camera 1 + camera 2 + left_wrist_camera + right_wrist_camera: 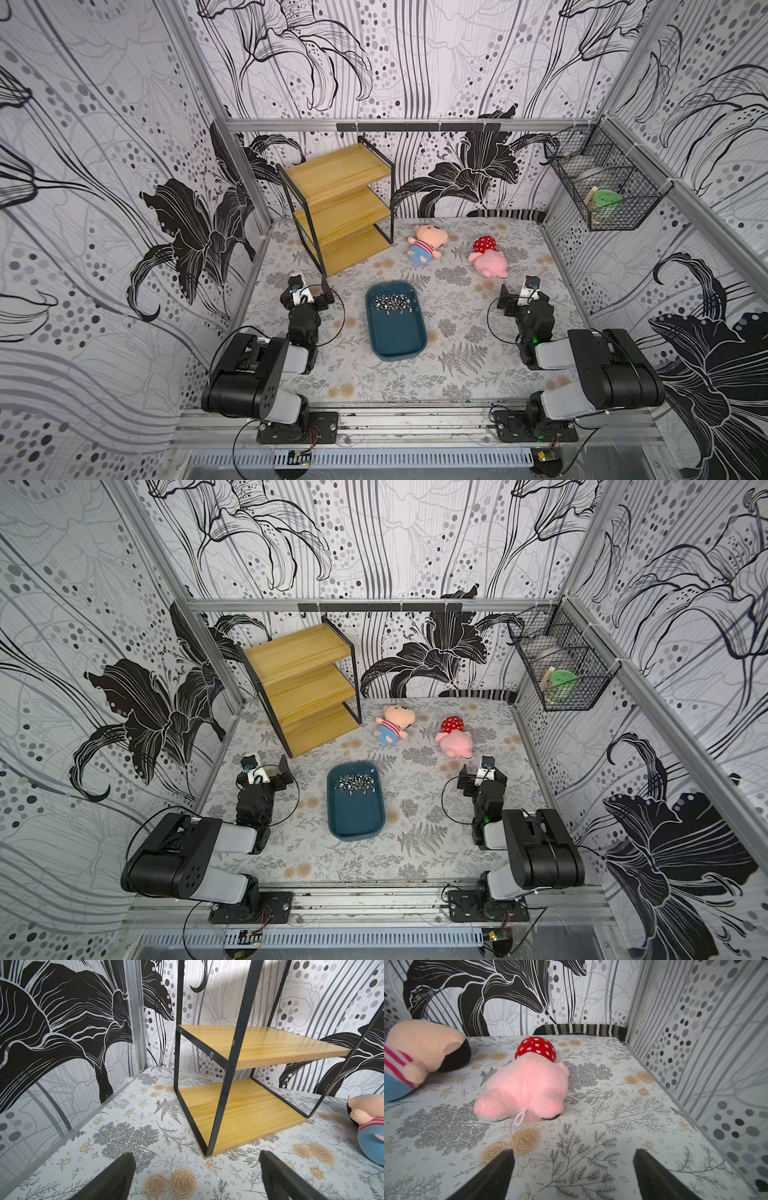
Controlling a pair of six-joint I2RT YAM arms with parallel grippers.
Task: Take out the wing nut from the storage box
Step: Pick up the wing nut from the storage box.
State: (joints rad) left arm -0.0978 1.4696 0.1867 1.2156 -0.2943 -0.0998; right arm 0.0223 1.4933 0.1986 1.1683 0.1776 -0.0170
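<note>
Sitting on the table (pixel 461 376), the storage box (pixel 397 332) holds the wing nuts (pixel 392 302) heaped at its far end. Jaws spread wide and empty on left gripper (pixel 197 1157) and right gripper (pixel 574 1153), flanking the box, well apart from it.

Two plush toys (pixel 427 245) (pixel 489 257), one storage box (pixel 397 336), one shelf (pixel 338 208), one basket (pixel 606 187)

Bare table (pixel 457 374) surrounds the storage box (pixel 397 336); shelf (pixel 340 199) and plush toys (pixel 426 245) stand beyond.
</note>
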